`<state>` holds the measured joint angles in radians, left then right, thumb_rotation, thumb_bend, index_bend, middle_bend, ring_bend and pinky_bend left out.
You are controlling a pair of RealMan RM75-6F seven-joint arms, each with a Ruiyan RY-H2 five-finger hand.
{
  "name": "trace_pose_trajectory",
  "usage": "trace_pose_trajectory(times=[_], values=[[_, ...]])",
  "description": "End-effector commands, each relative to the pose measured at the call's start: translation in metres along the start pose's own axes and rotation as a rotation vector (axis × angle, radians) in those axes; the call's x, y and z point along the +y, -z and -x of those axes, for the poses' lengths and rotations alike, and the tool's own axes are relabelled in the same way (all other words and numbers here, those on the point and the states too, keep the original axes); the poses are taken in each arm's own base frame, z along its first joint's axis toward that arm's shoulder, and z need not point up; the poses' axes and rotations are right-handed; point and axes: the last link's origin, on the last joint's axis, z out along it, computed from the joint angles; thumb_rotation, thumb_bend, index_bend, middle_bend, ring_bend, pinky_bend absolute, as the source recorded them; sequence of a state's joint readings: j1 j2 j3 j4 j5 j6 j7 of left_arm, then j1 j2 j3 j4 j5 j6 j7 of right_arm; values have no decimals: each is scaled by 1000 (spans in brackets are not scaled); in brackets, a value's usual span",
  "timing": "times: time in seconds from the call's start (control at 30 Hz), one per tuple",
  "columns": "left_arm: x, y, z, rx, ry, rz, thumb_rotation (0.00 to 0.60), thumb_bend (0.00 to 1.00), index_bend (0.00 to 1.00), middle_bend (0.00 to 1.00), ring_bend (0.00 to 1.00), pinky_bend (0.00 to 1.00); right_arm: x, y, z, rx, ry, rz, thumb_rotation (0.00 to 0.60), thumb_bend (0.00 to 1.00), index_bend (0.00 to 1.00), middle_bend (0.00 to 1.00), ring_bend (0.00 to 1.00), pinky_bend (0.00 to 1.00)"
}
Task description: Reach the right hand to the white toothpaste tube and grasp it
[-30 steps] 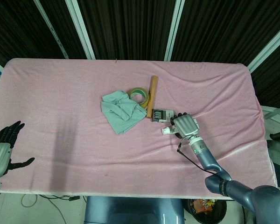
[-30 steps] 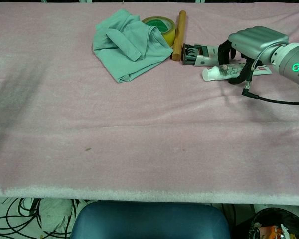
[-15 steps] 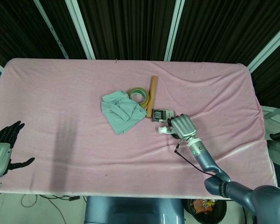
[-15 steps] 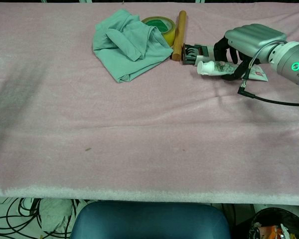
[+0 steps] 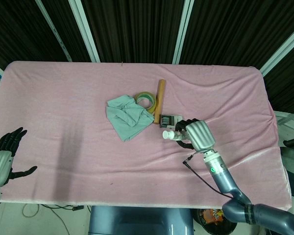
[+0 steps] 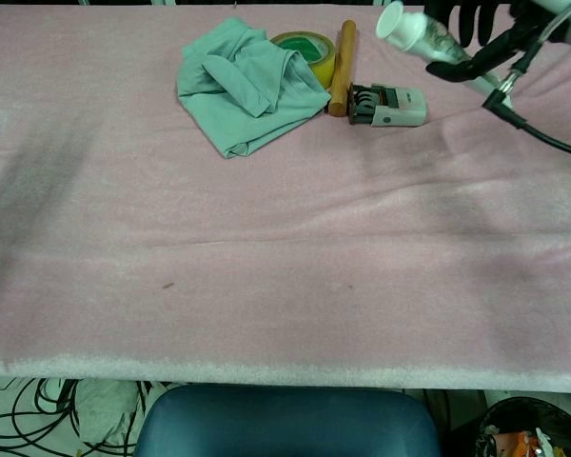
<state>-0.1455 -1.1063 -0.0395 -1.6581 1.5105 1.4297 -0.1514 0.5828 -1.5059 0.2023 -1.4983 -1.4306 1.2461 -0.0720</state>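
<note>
My right hand grips the white toothpaste tube and holds it above the pink tablecloth. The tube's cap end points left, out past the fingers. In the chest view the tube is raised near the top edge, with the dark fingers of my right hand wrapped round it. My left hand hangs off the table's left front corner, fingers spread, holding nothing.
A green cloth lies mid-table beside a tape roll and a wooden stick. A small black-and-white device sits just below the raised tube. A black cable trails from my right wrist.
My right hand closed round the toothpaste tube and lifted it off the cloth, moving slightly left. The device it lay against is now uncovered. The left hand has not moved.
</note>
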Motion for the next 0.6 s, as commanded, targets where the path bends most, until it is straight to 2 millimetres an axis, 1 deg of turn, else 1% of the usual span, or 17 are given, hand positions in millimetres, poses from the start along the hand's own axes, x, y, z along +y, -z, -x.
trace_pose_trajectory(times=[0.03, 0.17, 0.27, 0.4, 0.6], values=[[1, 1, 0, 1, -3, 7, 600, 0, 0, 0, 0, 0, 4, 58, -25, 43, -47, 66, 600, 475, 714, 633, 561, 558], [0, 2, 0, 4, -3, 8, 600, 0, 0, 0, 0, 0, -3, 90, -26, 34, -71, 69, 600, 475, 714, 632, 561, 558], [-1, 3, -1, 5, 0, 5, 600, 0, 0, 0, 0, 0, -9, 105, -25, 26, -86, 56, 600, 475, 714, 632, 561, 558], [-1, 3, 0, 4, 0, 5, 600, 0, 0, 0, 0, 0, -16, 113, -27, 37, -96, 32, 600, 475, 714, 632, 561, 558], [-1, 3, -1, 5, 3, -2, 600, 0, 0, 0, 0, 0, -21, 113, -27, 43, -128, 14, 600, 475, 714, 633, 561, 558]])
